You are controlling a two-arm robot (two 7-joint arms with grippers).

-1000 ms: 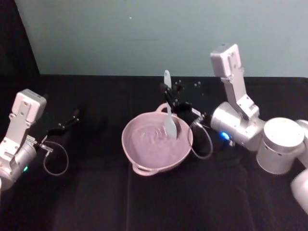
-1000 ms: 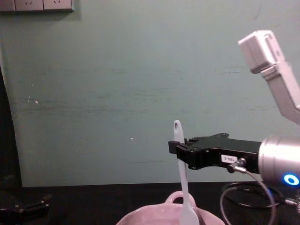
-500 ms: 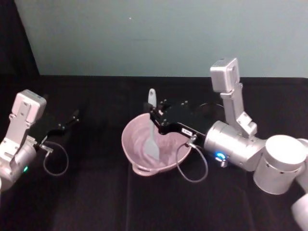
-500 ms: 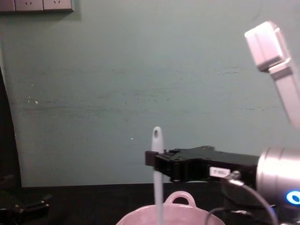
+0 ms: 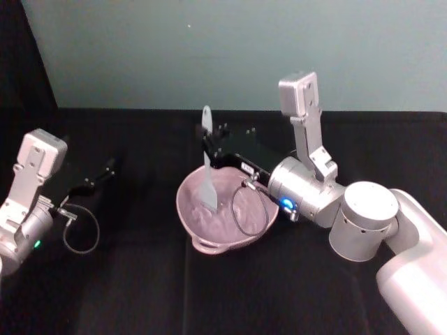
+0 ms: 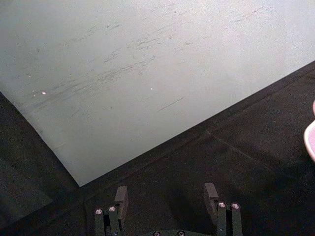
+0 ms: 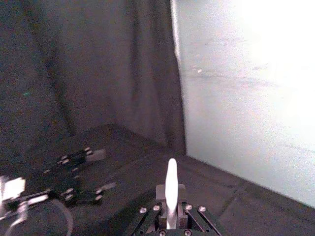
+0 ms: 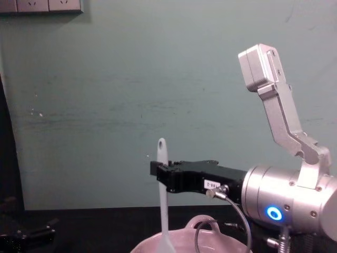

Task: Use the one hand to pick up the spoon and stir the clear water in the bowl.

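Spoon (image 5: 207, 160) clamped upright between the jaws of the right gripper (image 5: 211, 155), held on the upper shaft. The holed handle end stands above the jaws. The scoop hangs below them, dipped inside the bowl (image 5: 183, 209), which sits directly beneath the jaws.

Judgement: the high grip keeps the gripper clear of the water (image 5: 222, 222), hardly visible against the glaze, while the scoop reaches it. The vertical hold suits sweeping round the wall. Stirring appears under way.

Left gripper (image 6: 166, 189) parked well apart from the bowl, jaws apart, nothing between them.
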